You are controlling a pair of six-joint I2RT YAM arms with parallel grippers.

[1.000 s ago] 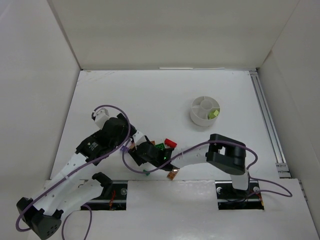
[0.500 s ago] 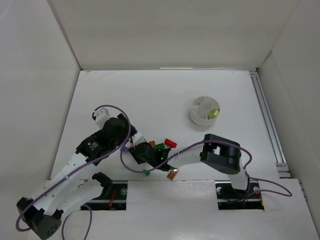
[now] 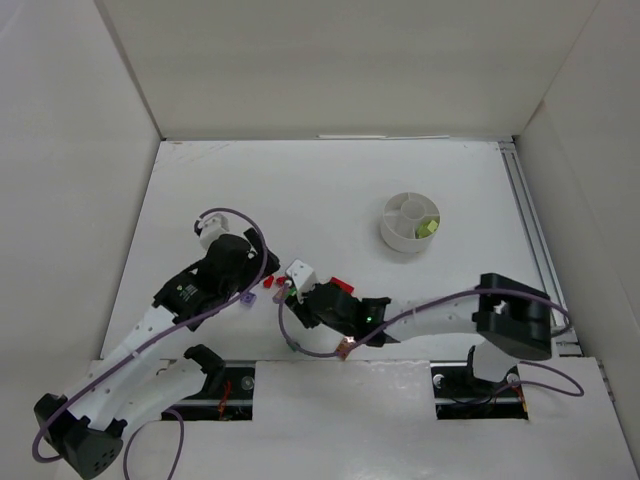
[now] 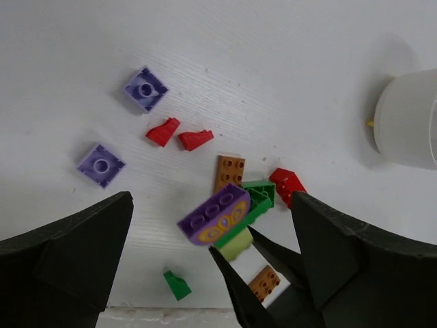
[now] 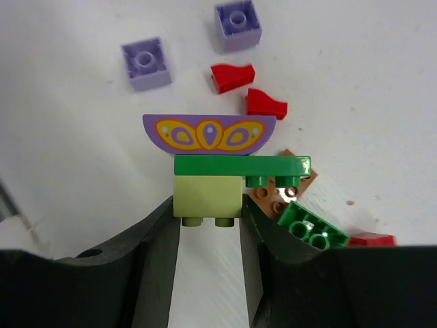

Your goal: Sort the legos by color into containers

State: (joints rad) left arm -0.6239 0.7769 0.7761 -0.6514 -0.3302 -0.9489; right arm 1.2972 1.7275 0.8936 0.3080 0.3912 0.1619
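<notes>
My right gripper [image 5: 208, 208] is shut on a pale yellow brick [image 5: 208, 197]. A green plate [image 5: 242, 166] and a purple arched brick [image 5: 209, 132] are stuck on it, and the stack is held above the table. The stack also shows in the left wrist view [image 4: 215, 214]. My left gripper [image 4: 212, 199] is open and empty right over it. Loose on the table are purple squares [image 4: 145, 89], red bits [image 4: 162, 131], brown bricks [image 4: 230, 172], green bricks [image 4: 263, 191] and a red brick [image 4: 287, 184]. The white dish [image 3: 404, 237] holds one yellow-green brick [image 3: 428, 227].
Both grippers crowd together at the near left, the left [image 3: 262, 275] and the right [image 3: 297, 292]. A brown brick [image 3: 345, 348] lies at the table's near edge. White walls enclose the table, with a rail [image 3: 530, 230] along the right side.
The right arm's elbow has swung out to the right and its gripper has shifted right and turned. The left gripper has shifted very slightly to the right.
</notes>
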